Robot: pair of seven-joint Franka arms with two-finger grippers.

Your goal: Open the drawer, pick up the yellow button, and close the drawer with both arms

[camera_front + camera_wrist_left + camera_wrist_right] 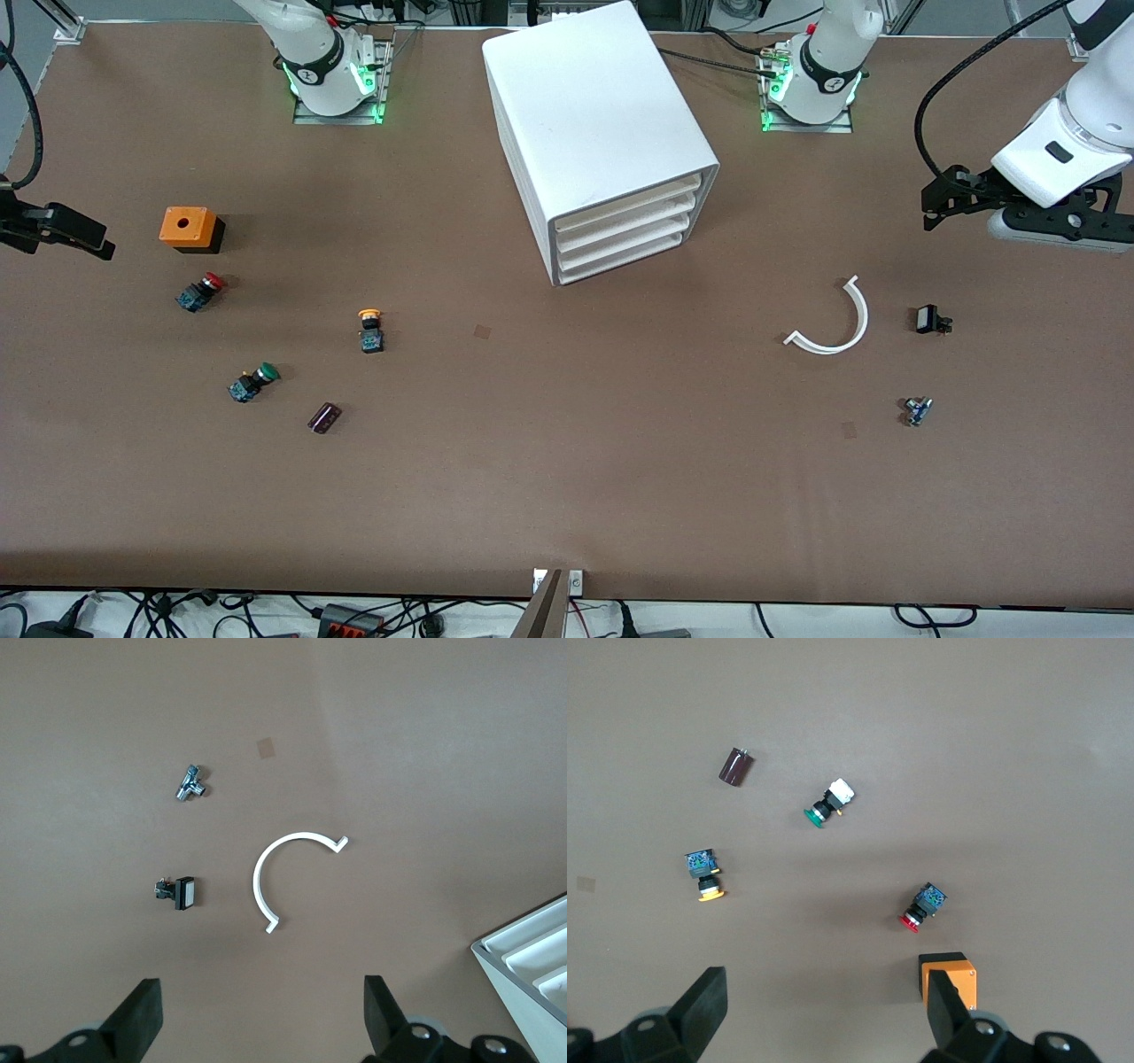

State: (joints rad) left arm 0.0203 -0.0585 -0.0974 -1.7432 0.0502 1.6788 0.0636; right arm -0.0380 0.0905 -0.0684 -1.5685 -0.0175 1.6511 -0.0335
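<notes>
The white cabinet [602, 124] stands mid-table between the two bases, and a corner of it shows in the left wrist view [532, 966]. Its top drawer [631, 198] is shut, like the three below it. The orange-yellow capped button [370, 328] [704, 875] lies on the table mat toward the right arm's end, nearer to the front camera than the cabinet. My left gripper [941, 197] [263, 1019] hangs open and empty over the left arm's end of the table. My right gripper [89, 237] [828, 1014] hangs open and empty over the right arm's end, beside the orange box.
An orange box [188, 228] [950, 981], a red-capped button [202, 291], a green-capped button [254, 381] and a dark cylinder [324, 417] lie around the button. A white curved strip [837, 323] [275, 873], a small black part [930, 319] and a metal fitting [918, 410] lie below the left gripper.
</notes>
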